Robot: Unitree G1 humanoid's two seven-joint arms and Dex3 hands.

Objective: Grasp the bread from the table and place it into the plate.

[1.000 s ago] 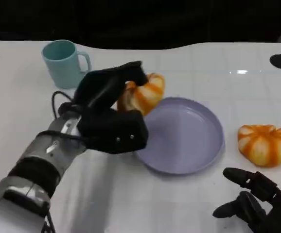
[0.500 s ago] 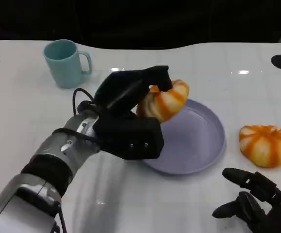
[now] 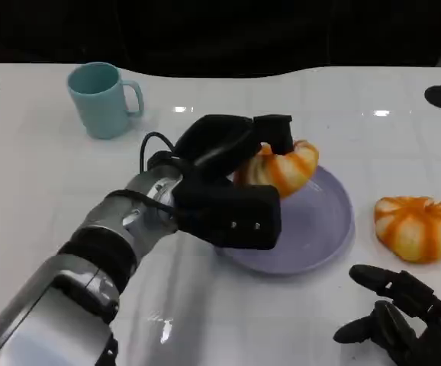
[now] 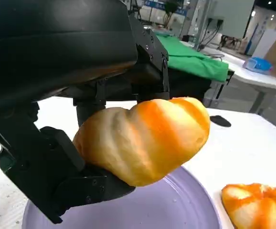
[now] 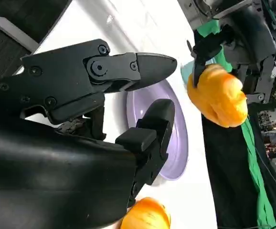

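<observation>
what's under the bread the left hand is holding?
The purple plate lies under the held bread, gripped by the left hand; the plate's near-left rim is covered by that hand.

Teal mug [image 3: 102, 99] upright at table's [image 3: 37, 198] far left; green cloth [image 4: 188, 59] beyond the table.

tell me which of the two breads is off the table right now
The bread gripped by the left hand, held over the purple plate. The other bread lies on the table right of the plate.

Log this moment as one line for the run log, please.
phase: carry | left hand: holds bread above plate, not released | right hand: idle, open | second bread: on table beside plate
</observation>
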